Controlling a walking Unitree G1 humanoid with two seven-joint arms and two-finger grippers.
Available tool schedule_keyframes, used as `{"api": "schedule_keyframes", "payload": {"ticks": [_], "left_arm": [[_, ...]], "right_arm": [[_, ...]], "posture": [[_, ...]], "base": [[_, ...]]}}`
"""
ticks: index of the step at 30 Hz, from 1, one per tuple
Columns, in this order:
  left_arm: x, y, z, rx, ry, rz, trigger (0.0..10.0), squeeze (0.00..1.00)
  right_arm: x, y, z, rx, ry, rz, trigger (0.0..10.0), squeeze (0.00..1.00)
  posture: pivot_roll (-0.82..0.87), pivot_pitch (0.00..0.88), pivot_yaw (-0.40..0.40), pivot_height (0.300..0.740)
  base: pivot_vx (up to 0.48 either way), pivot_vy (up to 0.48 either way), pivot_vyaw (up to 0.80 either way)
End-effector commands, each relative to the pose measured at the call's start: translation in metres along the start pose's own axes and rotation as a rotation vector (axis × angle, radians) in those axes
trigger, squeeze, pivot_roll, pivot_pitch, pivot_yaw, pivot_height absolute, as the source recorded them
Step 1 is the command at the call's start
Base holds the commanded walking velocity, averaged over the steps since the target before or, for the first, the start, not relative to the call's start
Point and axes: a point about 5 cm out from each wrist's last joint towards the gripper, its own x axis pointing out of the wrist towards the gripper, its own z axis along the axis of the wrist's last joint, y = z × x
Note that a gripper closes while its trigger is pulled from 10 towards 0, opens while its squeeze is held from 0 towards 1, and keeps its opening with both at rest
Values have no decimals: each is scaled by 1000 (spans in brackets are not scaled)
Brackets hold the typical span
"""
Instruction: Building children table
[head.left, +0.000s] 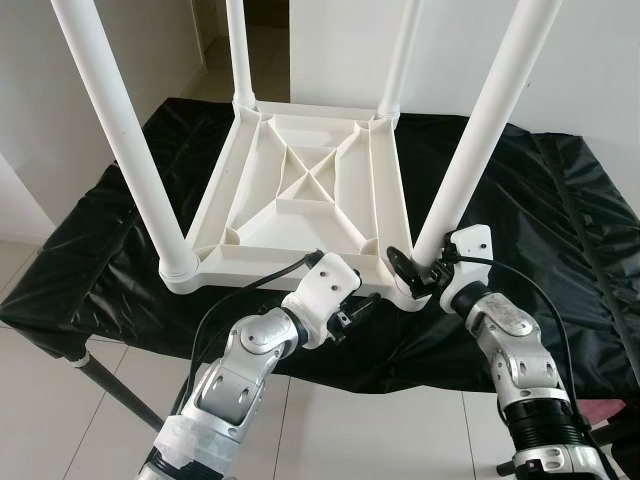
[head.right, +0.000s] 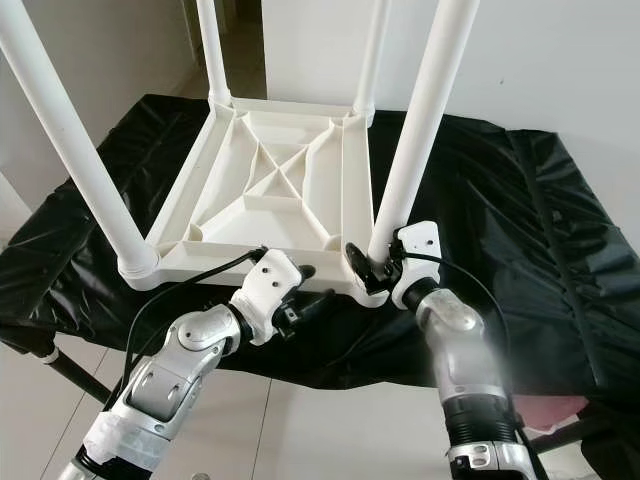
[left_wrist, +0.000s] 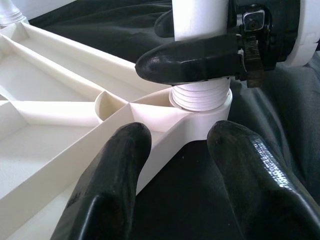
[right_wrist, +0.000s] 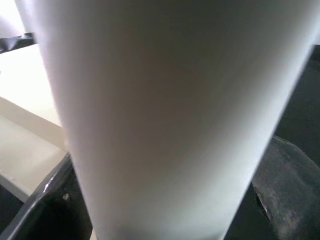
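Black cloth covers the worktop (head.left: 560, 200), set against pale walls over a tiled floor (head.left: 330, 430). On it lies the white children's table (head.left: 300, 190) upside down, ribbed underside up, with four legs rising from its corners.

Right tool (head.left: 418, 268) is clamped round the base of the near right leg (head.left: 480, 130), just above the threaded collar where the leg enters its corner socket (left_wrist: 202, 107); the left wrist view shows one black finger (left_wrist: 185, 62) wrapped across the leg. Left tool (head.left: 358, 308) sits just near of that same corner with its two fingers apart, straddling the table's edge and holding nothing.

My judgement: the leg is being seated or tightened. If the right tool twists or pushes off-axis, the leg could cross-thread or lean. With the left tool not gripping, the light table may slide or spin on the slick cloth rather than let the leg turn home
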Motion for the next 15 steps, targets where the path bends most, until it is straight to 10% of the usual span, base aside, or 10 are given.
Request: {"api": "schedule_keyframes", "payload": {"ticks": [1,3,4,5,6,15], "left_arm": [[1,3,0,10,-2,51,10000,0],[1,3,0,10,-2,50,10000,0],[1,3,0,11,-3,50,10000,0],[2,3,0,11,-3,49,10000,0],[1,2,1,9,-8,47,10000,0],[1,2,2,5,-13,43,10000,0]], "right_arm": [[2,2,0,-9,-3,44,10000,0],[3,2,0,-26,-2,81,10000,0],[4,2,0,-31,4,109,4510,0],[5,1,0,-32,6,130,4510,0],[5,0,-1,-40,12,146,0,0],[4,-2,-8,-36,24,200,0,0]], "posture": [[-47,62,-5,740],[-47,61,-5,740],[-44,60,-8,740],[-44,60,-8,740],[-42,59,-9,740],[-38,54,-10,740]], "base": [[0,0,0],[0,0,0],[0,0,0],[0,0,0],[0,0,0],[0,0,0]]}}
